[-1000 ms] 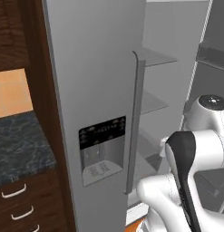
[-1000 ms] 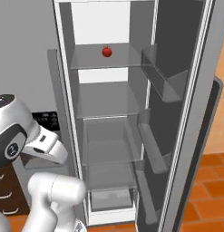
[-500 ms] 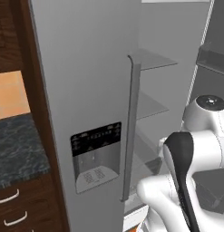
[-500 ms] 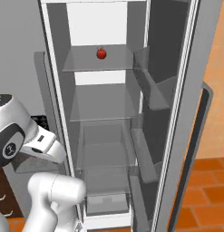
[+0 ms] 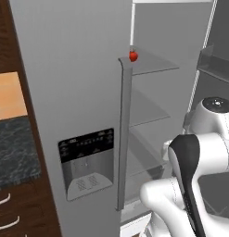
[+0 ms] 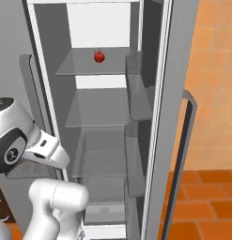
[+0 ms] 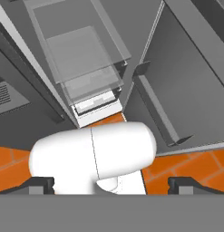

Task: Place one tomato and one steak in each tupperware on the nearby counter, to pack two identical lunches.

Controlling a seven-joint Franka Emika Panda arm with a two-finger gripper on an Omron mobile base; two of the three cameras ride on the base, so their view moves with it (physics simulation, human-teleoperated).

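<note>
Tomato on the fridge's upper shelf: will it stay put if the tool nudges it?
Probably not. The tomato looks round and smooth, so it may roll on the flat glass shelf. It is small, so likely light. The shelf shows no front lip.

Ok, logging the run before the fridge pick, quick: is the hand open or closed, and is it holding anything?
Hand: open, fingertips spread wide apart, holding nothing; it points down at the fridge's lower drawers.

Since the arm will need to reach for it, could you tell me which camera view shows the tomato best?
The right base view: the tomato sits in full sight on the fridge's upper shelf. In the left base view it peeks out beside the closed door's handle.
</note>
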